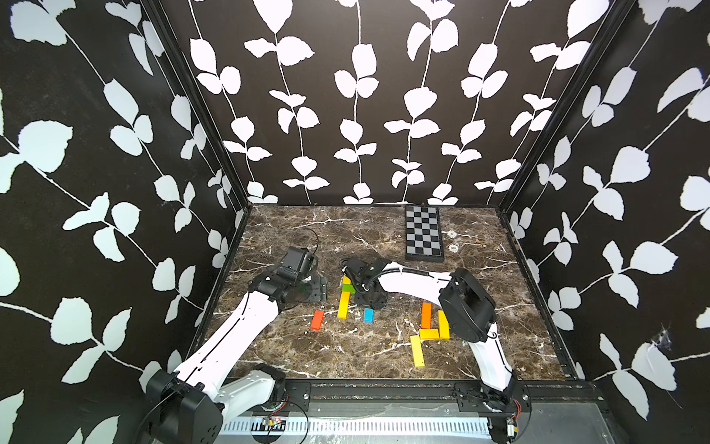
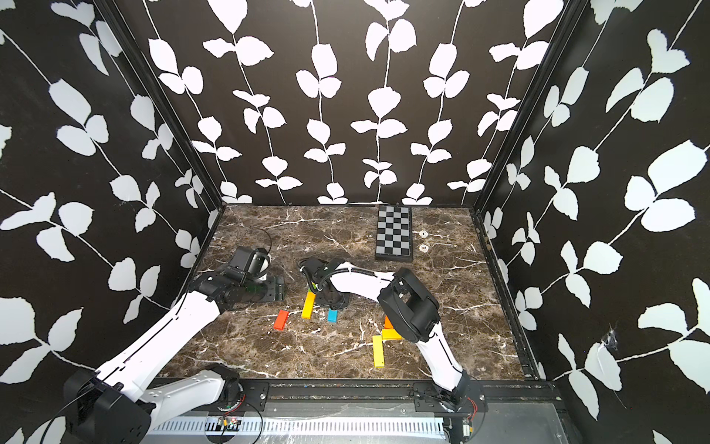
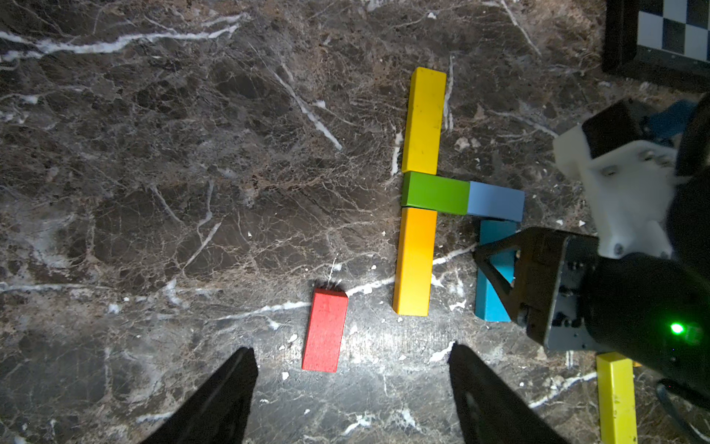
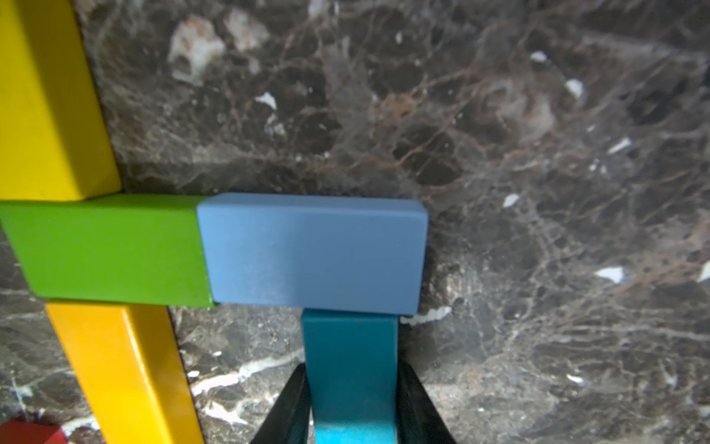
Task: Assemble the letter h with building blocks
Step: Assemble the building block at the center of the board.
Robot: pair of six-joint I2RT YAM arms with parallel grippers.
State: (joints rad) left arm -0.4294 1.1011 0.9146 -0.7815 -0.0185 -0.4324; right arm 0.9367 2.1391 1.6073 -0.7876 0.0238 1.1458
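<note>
Marble-look tabletop [image 1: 345, 357], h build, items L to R.
1. left pincer [image 3: 350, 349]: jaws wide apart, empty, near red blk [image 3: 324, 330]. Red blk is loose, unused, just beside the stem.
2. Stem: yellow bar [image 3: 424, 121], end of green blk [image 3: 434, 192], orange-yellow bar [image 3: 415, 261], butted in line. Done.
3. Arch: green blk + light-blue blk [image 4: 313, 251], end to end. Done.
4. Short leg: teal blk [image 4: 349, 346] butted square to light-blue blk's long side, a bit inboard of its outer end. right pincer [image 4: 351, 371] closed on it, pads [image 4: 292, 403] against both sides.
5. spare blks [image 1: 430, 330]: orange + yellows, well apart at R.

Status, est.: reads as h already. Left to do = release teal blk, maybe a nudge.

Obscured: right arm hides light-blue blk and most of teal blk in both top views. Bluish shape behind the right wrist in left wrist view, can't ID.
</note>
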